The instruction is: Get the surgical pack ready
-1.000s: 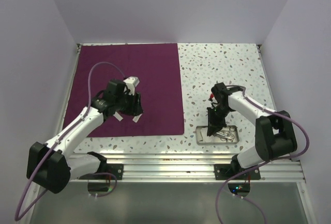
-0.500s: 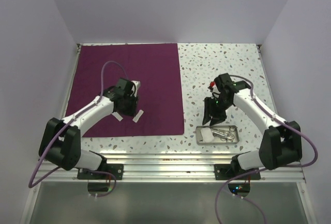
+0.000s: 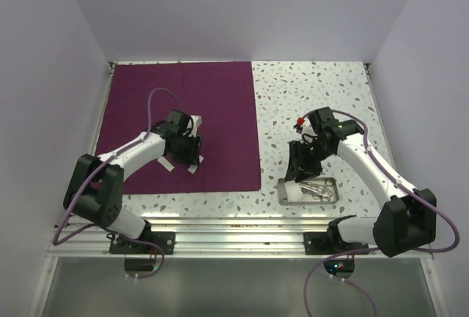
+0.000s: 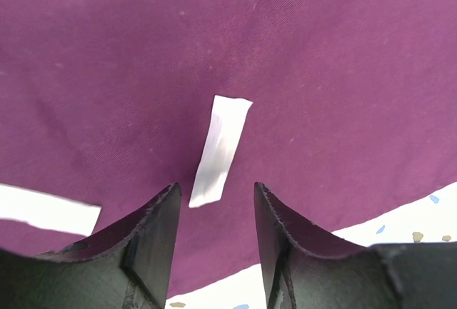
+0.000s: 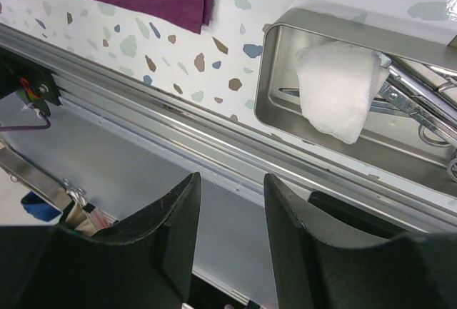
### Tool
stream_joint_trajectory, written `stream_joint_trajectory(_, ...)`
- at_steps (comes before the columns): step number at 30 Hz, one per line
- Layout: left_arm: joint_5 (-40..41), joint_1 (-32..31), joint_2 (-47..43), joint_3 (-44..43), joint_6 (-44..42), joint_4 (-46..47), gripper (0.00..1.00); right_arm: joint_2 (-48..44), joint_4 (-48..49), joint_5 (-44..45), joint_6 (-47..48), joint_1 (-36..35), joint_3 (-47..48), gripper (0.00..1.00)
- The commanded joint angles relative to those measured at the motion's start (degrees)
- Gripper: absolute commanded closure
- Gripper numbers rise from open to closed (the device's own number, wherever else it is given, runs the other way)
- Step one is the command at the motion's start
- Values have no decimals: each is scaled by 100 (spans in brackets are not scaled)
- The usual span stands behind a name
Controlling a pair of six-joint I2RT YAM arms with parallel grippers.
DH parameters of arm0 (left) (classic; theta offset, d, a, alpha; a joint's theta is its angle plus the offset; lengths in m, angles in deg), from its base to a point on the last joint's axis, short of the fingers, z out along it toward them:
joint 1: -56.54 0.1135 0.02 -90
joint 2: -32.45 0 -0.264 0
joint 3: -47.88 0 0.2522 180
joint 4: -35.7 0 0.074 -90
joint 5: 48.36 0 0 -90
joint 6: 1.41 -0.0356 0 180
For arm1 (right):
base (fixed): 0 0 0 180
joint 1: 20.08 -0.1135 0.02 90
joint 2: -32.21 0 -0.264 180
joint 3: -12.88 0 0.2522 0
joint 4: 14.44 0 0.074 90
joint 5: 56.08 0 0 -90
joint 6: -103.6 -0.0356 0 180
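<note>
The purple cloth [image 3: 220, 97] is spread flat at the frame's upper left, and the left hand [image 4: 216, 213] is held spread apart over a white strip [image 4: 220, 150] on it. The steel tray [image 5: 285, 109] is found lower right with a gauze pad [image 5: 334, 89] and scissors [image 5: 421, 105] inside. The right hand [image 5: 230, 209] is parted too, nothing gripped.

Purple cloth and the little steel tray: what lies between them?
Only bare speckled tabletop separates the plum-purple cloth from the shallow steel tray; the top view shows it, and the right wrist view agrees.

open tabletop [image 3: 315, 90] beyond tray [image 5: 282, 73], gauze pad [image 5: 332, 95] and instruments [image 5: 410, 98] seemingly crowding it
</note>
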Motion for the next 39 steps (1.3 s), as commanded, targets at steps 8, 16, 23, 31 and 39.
stream_joint_trajectory(8,-536,372,379,145,-116,481,53,29,-43,-432,282,12,-1,56)
stream_joint_trajectory(16,-1046,389,335,338,-28,569,62,223,45,-493,256,12,131,56)
stream_joint_trajectory(23,-1011,389,229,515,24,543,69,293,168,-581,194,12,105,56)
stream_joint_trajectory(31,-958,389,159,322,200,394,88,354,239,-660,98,3,131,57)
stream_joint_trajectory(39,-1265,389,-236,110,376,236,100,548,958,-1160,-622,-427,263,56)
